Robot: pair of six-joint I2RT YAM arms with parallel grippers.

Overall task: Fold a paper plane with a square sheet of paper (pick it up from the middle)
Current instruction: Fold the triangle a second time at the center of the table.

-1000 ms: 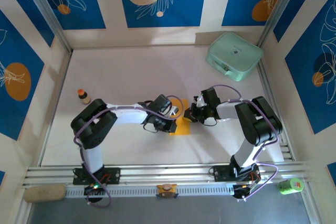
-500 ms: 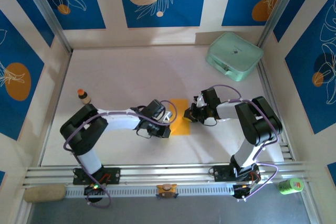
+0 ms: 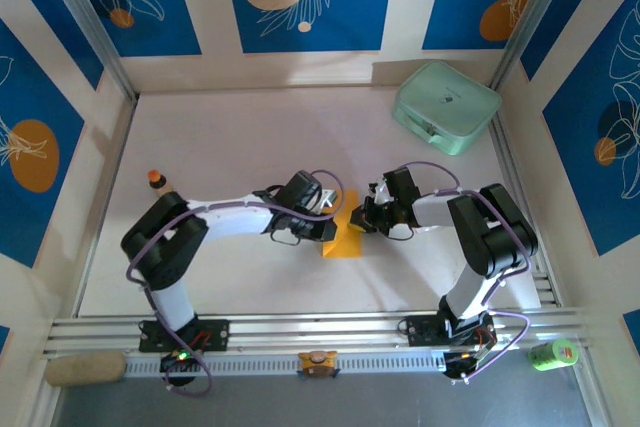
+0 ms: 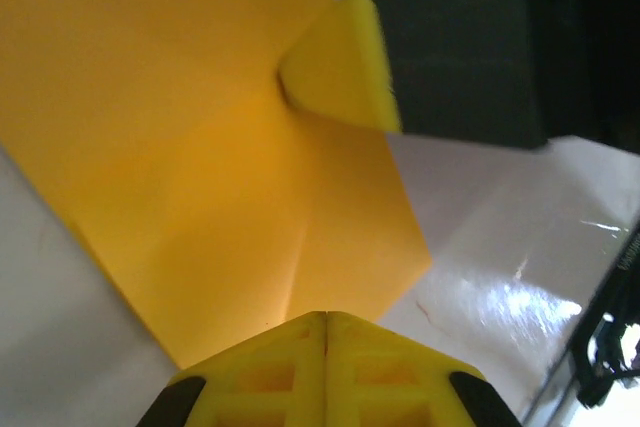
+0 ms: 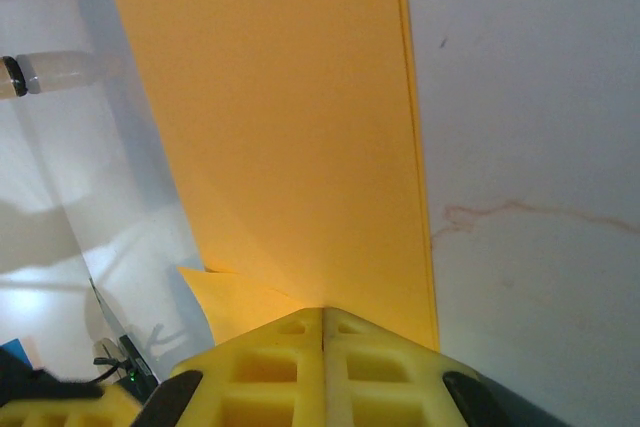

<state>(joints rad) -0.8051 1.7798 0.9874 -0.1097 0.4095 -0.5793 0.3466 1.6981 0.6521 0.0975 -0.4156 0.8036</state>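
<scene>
The square sheet of paper (image 3: 343, 243) lies folded on the white table between my two arms, orange-yellow, with a crease running up its middle in the left wrist view (image 4: 180, 147). My left gripper (image 3: 330, 223) is shut, its tips (image 4: 325, 319) just above the near end of that crease. From the right, my right gripper (image 3: 358, 219) is also shut and presses its tips (image 5: 323, 313) onto the paper (image 5: 280, 117), whose doubled edge runs along the right. A yellow fingertip (image 4: 340, 72) of the right gripper dents the sheet in the left wrist view.
A mint-green rounded case (image 3: 446, 107) sits at the back right. A small brown orange-capped bottle (image 3: 157, 181) stands near the left wall. Off the table in front lie a beige roll (image 3: 85, 368) and a green object (image 3: 553, 352).
The left arm drew back to the left, uncovering more of the sheet, then swung right again over it. The right arm has held still on the paper.
</scene>
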